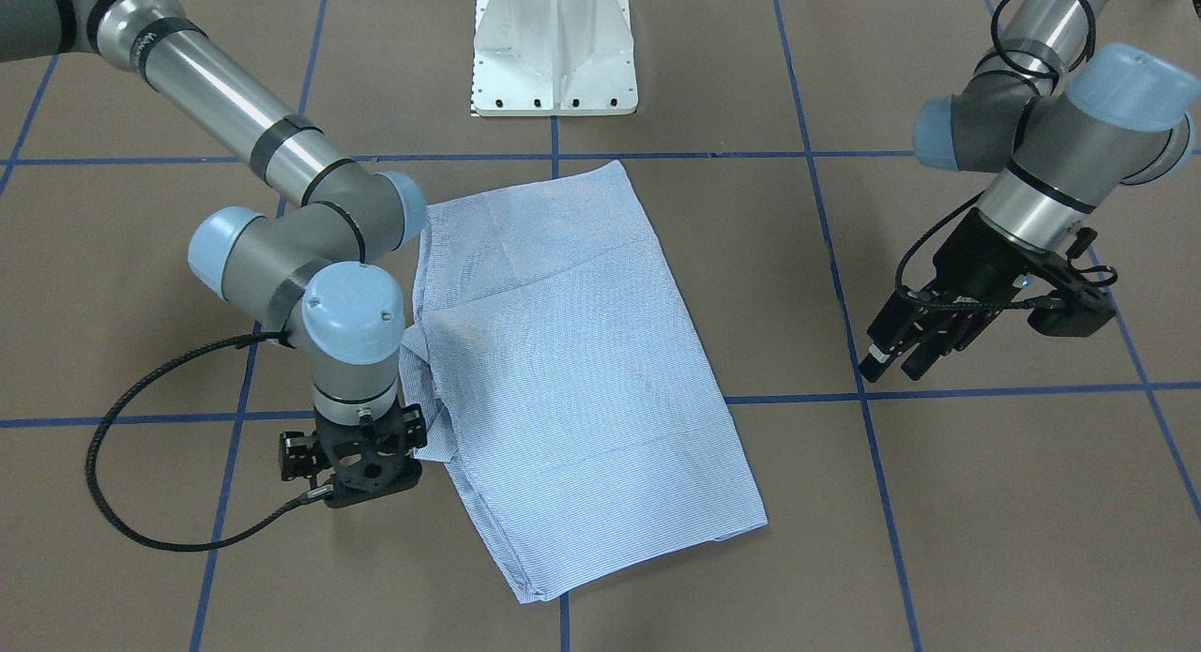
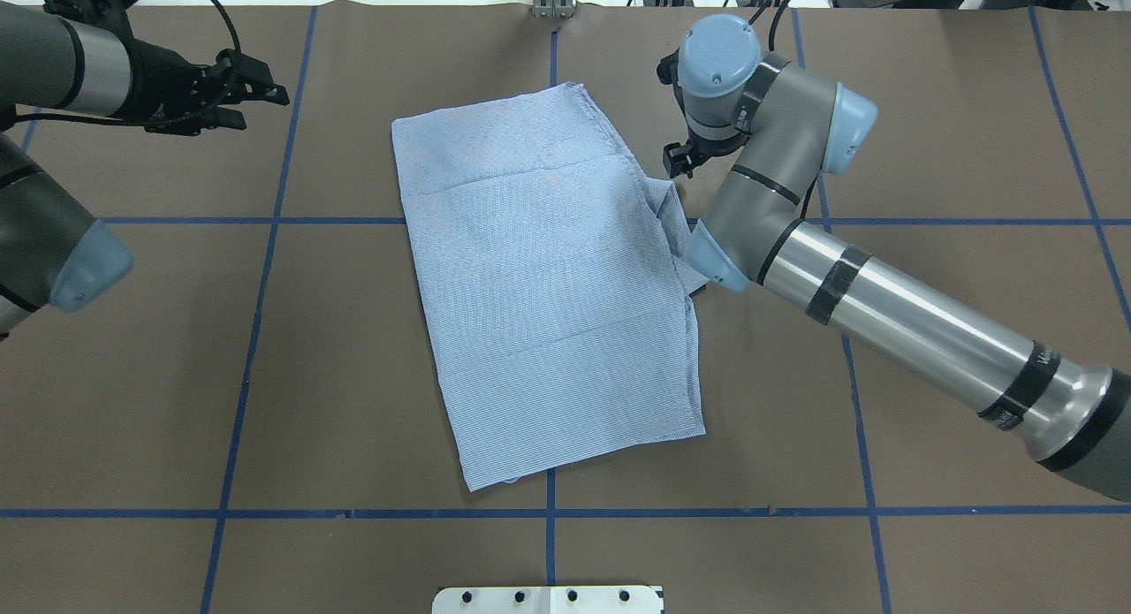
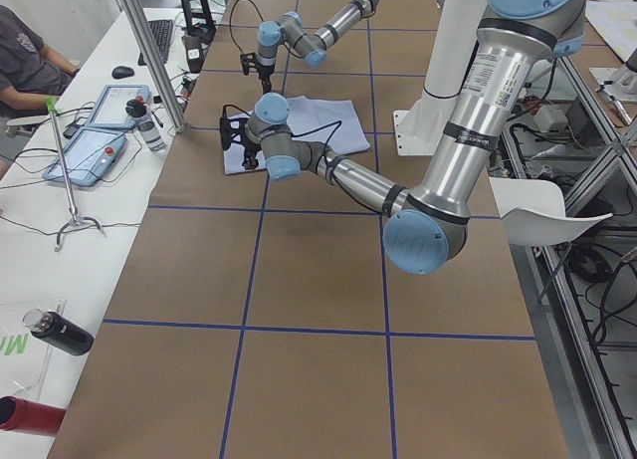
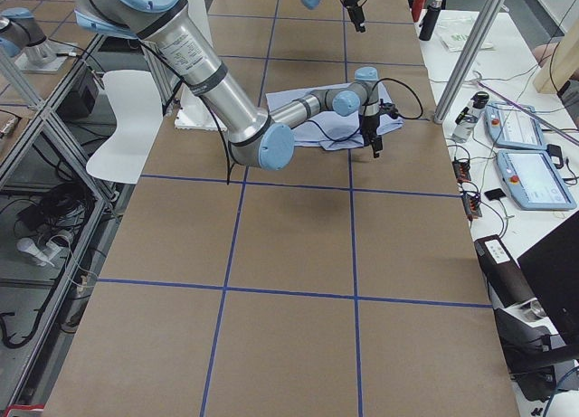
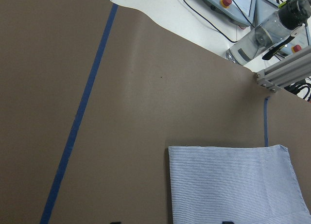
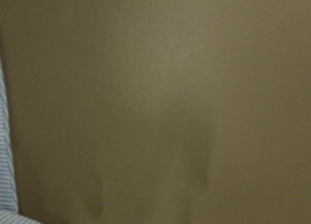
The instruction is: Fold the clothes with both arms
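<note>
Shirt (image 2: pixel 548 287) — light blue with fine white stripes; table (image 2: pixel 972 110) brown, crossed by blue tape lines (image 2: pixel 221 220).

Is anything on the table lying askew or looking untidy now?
Yes. The folded shirt lies skewed against the blue grid lines. On its edge beside the right gripper, a flap of cloth sticks out crumpled, so that side is not straight.

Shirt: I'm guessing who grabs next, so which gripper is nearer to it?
Right. The right gripper hangs just beside the shirt's crumpled side edge; the left gripper hovers over bare table well off the opposite side.
</note>
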You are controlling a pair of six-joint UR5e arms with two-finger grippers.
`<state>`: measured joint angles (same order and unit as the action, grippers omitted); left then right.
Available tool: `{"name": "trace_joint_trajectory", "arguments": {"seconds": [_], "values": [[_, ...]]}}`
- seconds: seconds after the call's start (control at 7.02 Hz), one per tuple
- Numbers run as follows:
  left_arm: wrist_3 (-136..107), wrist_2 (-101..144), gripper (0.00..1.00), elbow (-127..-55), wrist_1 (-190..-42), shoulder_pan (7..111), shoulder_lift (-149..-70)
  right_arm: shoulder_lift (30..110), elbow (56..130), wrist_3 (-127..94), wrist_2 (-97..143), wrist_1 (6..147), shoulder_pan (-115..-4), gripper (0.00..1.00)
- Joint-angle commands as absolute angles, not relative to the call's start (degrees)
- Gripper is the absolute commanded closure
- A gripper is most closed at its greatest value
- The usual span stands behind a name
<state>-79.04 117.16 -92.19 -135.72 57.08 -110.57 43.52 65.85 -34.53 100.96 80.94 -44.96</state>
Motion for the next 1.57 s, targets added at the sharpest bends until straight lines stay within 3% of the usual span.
{"name": "trace_joint_trajectory", "arguments": {"seconds": [0.0, 0.57, 0.71, 1.0, 1.43], "values": [[-79.01, 117.16, 0.25, -92.37, -135.7, 57.22, -110.57, 46.56, 72.55, -42.55, 107.2, 80.6, -45.79, 0.0], [-79.01, 117.07, 0.25, -92.2, -135.7, 57.22, -110.39, 62.72, 99.87, -83.82, 106.27, 79.89, -36.07, 0.0], [-79.01, 117.07, 0.25, -92.11, -135.7, 57.13, -110.39, 63.62, 103.67, -94.64, 101.04, 79.98, -31.51, 0.0], [-79.1, 117.07, 0.25, -92.02, -135.7, 57.13, -110.39, 65.56, 105.81, -109.19, 91.87, 80.07, -22.18, 0.01], [-79.01, 117.07, 0.25, -92.2, -135.7, 57.13, -109.87, 71.09, 108.46, -120.05, 90.45, 79.98, -18.03, 0.02]]}}
